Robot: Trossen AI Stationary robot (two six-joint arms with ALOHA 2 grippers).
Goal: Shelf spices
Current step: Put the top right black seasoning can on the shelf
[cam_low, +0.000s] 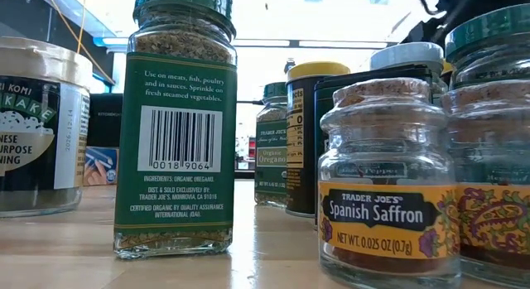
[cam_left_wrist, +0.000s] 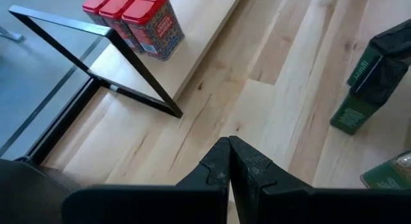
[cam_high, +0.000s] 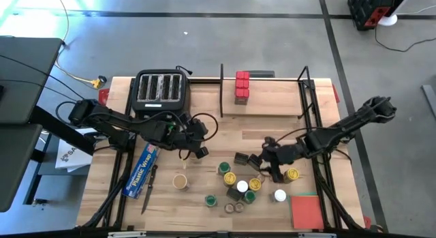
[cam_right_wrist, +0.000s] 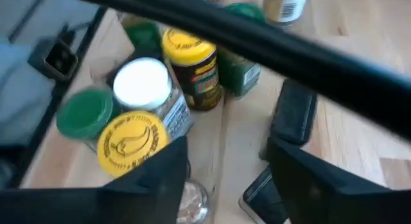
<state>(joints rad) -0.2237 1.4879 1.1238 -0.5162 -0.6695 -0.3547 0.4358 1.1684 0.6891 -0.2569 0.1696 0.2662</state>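
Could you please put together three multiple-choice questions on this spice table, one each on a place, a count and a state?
1. Where do the red tins stand?
A. on the shelf
B. on the toaster
C. on the red pad

2. How many red tins show in the left wrist view?
A. one
B. three
C. six

3. How are the left gripper fingers set?
A. wide open
B. shut on a jar
C. shut on nothing

Answers:
1 A: the high view shows them on the light board between the black rods.
2 B: three red lids stand in a row.
3 C: the two fingers meet over bare wood.
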